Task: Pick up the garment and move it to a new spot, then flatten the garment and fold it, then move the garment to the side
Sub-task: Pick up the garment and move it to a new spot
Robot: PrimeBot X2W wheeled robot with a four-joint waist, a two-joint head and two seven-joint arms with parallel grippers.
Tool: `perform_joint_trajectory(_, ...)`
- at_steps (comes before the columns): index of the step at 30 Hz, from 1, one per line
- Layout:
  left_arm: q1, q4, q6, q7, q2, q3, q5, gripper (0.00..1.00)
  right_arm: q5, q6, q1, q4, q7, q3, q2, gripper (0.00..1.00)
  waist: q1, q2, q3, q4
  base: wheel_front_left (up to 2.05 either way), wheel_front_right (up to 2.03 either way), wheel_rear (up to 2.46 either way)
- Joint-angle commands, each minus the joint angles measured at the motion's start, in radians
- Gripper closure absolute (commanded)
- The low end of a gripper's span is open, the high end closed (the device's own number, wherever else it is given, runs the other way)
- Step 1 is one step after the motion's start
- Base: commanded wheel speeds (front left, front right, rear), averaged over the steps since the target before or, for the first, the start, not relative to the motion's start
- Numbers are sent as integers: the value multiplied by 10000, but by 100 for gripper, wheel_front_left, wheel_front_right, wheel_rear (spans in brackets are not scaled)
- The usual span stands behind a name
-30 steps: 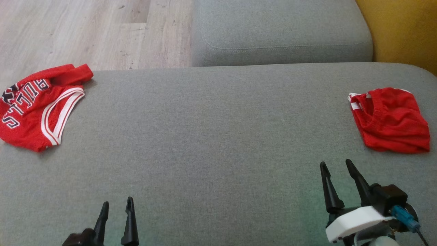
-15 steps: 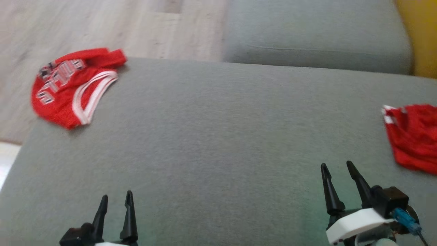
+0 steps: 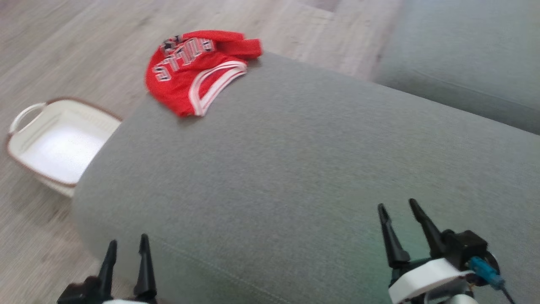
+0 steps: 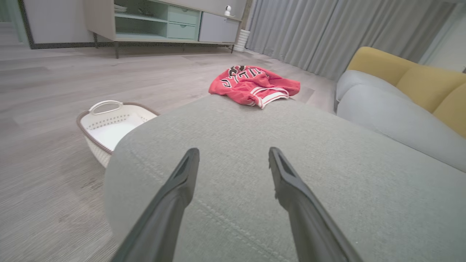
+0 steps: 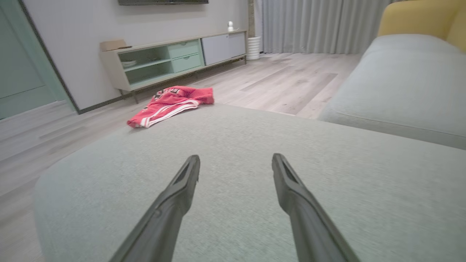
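A crumpled red jersey garment (image 3: 190, 69) with white trim and lettering lies at the far left corner of the grey sofa cushion (image 3: 295, 169). It also shows in the left wrist view (image 4: 253, 85) and the right wrist view (image 5: 167, 103). My left gripper (image 3: 126, 249) hovers open at the cushion's near left edge, far from the garment. My right gripper (image 3: 396, 213) is open over the near right of the cushion, nothing between its fingers.
A white laundry basket (image 3: 25, 139) with a brown rim stands on the wood floor left of the cushion, seen too in the left wrist view (image 4: 105, 123). A second grey cushion (image 3: 464, 63) lies beyond. A low cabinet (image 5: 174, 60) lines the far wall.
The head camera has swung left: the jersey now sits nearer the top centre, the basket has come into view, and the second red garment at the right has left the picture. Both grippers stay open.
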Motion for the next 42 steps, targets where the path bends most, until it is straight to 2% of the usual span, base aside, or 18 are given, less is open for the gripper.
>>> perform_joint_trajectory(1, -219, -348, 112, -139, 150, 415, -70, 0, 1, 65, -485, -276, -76, 284, -51, 0, 0, 0, 122, 252, 0, 0, 0)
perform_joint_trajectory(9, 158, -728, 276, -305, 86, 623, -70, 0, -42, 65, -847, -209, -42, 741, -51, 0, 0, 0, 304, 320, 0, 0, 0)
perform_joint_trajectory(17, -486, -1052, 170, -350, 136, 845, -150, 0, -323, 65, -617, -556, -57, 329, -51, 0, 0, 0, 638, 234, 0, 0, 0)
perform_joint_trajectory(22, -1976, -1673, 166, -254, 904, 1688, -216, 0, -831, 65, -873, -1302, 245, 163, -51, 0, 0, 0, 1463, -405, 0, 0, 0)
perform_joint_trajectory(25, -3338, -1829, -64, 104, 1636, 2124, -277, 0, -1206, 65, -1182, -1801, 476, -6, -51, 0, 0, 0, 2045, -823, 0, 0, 0)
perform_joint_trajectory(27, -4353, -1656, -393, 592, 2210, 2055, -158, 0, -1374, 65, -1347, -2105, 590, -122, -51, 0, 0, 0, 2393, -1081, 0, 0, 0)
perform_joint_trajectory(30, -5959, -1094, -897, 1374, 2770, 1813, -101, 0, -1750, 65, -1571, -2453, 869, -99, -51, 0, 0, 0, 3003, -1473, 0, 0, 0)
perform_joint_trajectory(33, -7427, -54, -1122, 1887, 2962, 1889, -343, 0, -1992, 65, -1838, -2816, 1019, -5, -51, 0, 0, 0, 3542, -1837, 0, 0, 0)
perform_joint_trajectory(36, -8522, 1378, -1133, 2312, 2797, 2121, -888, 0, -2209, 65, -2046, -3152, 1186, 56, -51, 0, 0, 0, 4076, -2128, 0, 0, 0)
perform_joint_trajectory(42, -9691, 4305, -990, 2704, 2720, 2179, -1097, 0, -2542, 65, -2469, -3783, 1459, 116, -51, 0, 0, 0, 5058, -2623, 0, 0, 0)
